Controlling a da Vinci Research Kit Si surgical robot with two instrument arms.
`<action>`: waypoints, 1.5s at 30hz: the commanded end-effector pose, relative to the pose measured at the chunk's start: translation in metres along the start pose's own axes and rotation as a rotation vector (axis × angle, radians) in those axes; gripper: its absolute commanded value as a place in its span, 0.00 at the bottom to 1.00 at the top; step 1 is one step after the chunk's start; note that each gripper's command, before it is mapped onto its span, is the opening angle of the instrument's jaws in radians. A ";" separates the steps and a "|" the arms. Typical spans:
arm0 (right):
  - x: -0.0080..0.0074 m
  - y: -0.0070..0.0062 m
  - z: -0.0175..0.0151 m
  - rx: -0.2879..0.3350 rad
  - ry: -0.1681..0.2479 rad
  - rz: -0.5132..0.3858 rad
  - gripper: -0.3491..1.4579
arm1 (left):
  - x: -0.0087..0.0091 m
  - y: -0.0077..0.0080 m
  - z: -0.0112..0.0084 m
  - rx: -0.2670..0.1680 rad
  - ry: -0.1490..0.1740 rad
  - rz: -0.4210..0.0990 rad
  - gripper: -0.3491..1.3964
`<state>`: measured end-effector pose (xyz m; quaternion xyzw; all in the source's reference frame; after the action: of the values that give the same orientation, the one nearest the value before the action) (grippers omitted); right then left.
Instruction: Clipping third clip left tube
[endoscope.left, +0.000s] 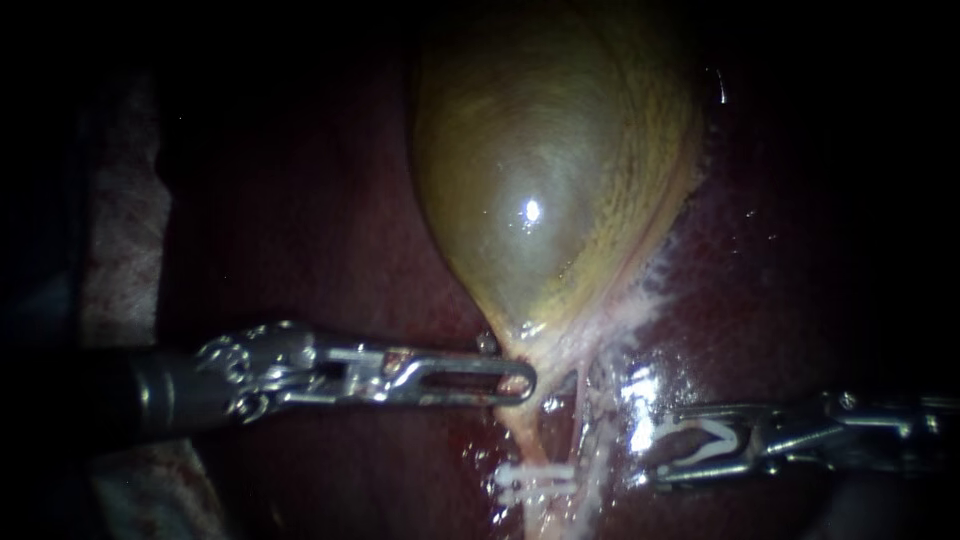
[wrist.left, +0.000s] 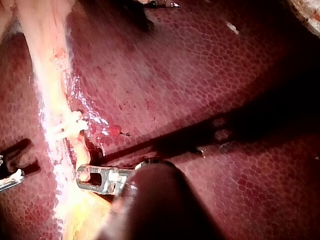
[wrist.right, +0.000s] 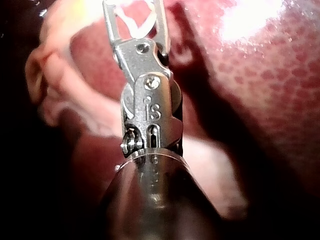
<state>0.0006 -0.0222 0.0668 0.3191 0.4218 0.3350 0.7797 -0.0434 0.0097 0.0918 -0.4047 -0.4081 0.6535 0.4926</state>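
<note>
Right instrument (wrist.right: 134, 10) fills its wrist view, jaws wide and cradling a loaded clip (endoscope.left: 700, 437) that touches both. It sits beside the tubes, apart from the left tube (endoscope.left: 528, 435), which runs down from the neck of the gallbladder (endoscope.left: 540, 180) over the liver (wrist.left: 200, 75). What look like two clips (endoscope.left: 535, 478) already cross that tube. Left instrument (endoscope.left: 525, 380) has its jaws closed on the gallbladder neck, apparently keeping it taut. By my reading the third clip is unplaced: the right jaws have to reach the tube, straddle it and squeeze.
</note>
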 end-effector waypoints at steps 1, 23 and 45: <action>0.0001 -0.0001 0.0002 -0.001 0.000 0.001 0.43 | 0.0000 0.0001 -0.0001 -0.001 0.000 -0.001 0.00; 0.0024 -0.0010 0.0076 -0.023 0.023 0.203 0.48 | 0.0003 0.0013 -0.0012 0.003 0.002 -0.008 0.00; 0.0033 -0.0007 0.0115 -0.017 0.013 0.256 0.48 | 0.0004 0.0019 -0.0013 0.005 0.004 -0.011 0.00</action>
<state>0.0123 -0.0224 0.0700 0.3627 0.3787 0.4369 0.7308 -0.0428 0.0099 0.0895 -0.4027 -0.4078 0.6508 0.4980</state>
